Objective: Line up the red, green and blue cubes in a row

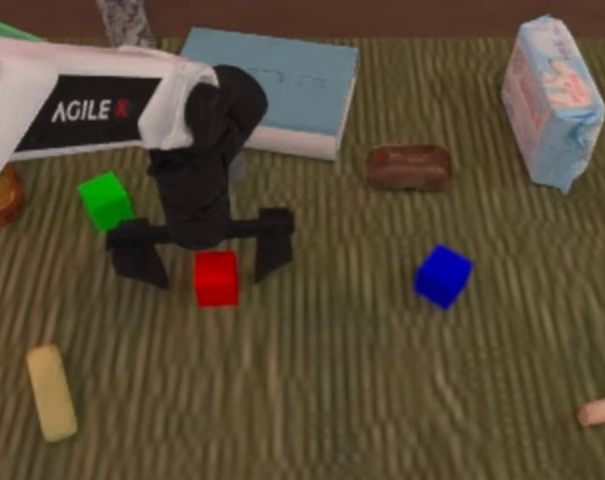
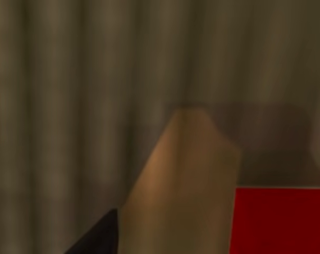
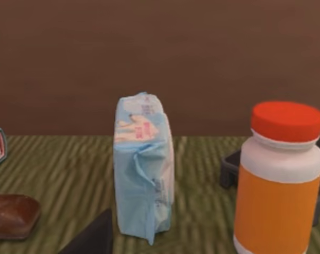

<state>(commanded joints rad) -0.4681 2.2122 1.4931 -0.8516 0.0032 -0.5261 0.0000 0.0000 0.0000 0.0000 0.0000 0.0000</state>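
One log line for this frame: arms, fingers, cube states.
left gripper: over red cube, fingers open, astride | right arm: out of top view | green cube, blue cube: apart, unaligned

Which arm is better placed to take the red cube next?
Left: its open hand straddles the red cube, one finger on either side in the top view. The right arm is out of the top view.

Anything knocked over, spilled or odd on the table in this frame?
Nothing spilled or damaged. The blue cube sits turned askew to the red cube and green cube, and apart from them. The left end effector straddles the red cube, open.
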